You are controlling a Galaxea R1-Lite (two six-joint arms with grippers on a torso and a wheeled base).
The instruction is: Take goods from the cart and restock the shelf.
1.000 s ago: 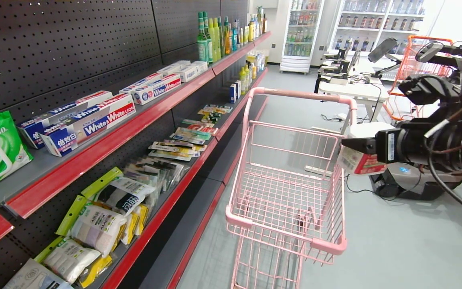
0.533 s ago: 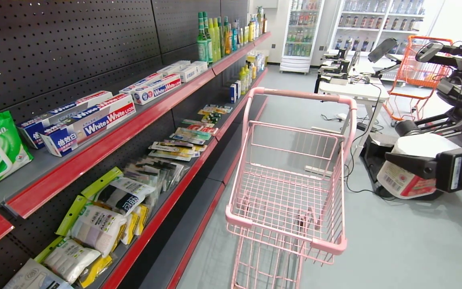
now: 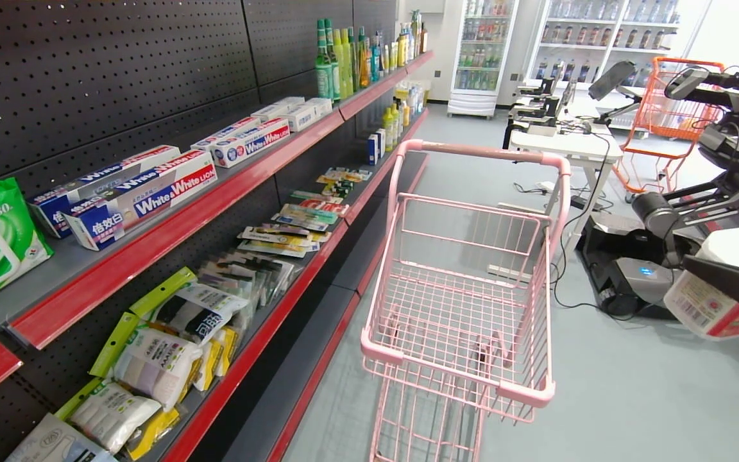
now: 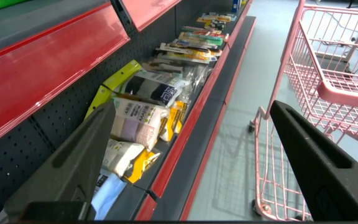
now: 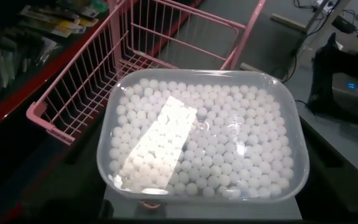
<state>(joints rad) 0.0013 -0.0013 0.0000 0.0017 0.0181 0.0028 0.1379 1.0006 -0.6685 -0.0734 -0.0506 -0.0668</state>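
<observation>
Change: tub (image 3: 696, 309) swung rightward.
Grip: right pincer (image 3: 725, 283) clamps tub; left pincer (image 4: 197, 155) wide, beside shelf (image 3: 151, 240).
Bearing: shelf left of tub — cart (image 3: 482, 152) between.

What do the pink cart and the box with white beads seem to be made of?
Pink cart: likely metal wire with a glossy pink coating; thin welded grid, thicker tube handle.
Box: seemingly clear glossy plastic; the white beads show through its top, which reflects light.

Head camera high, facing forward-down along shelf (image 3: 151, 240); wrist cameras lower, closer; all share cart (image 3: 482, 152).
</observation>
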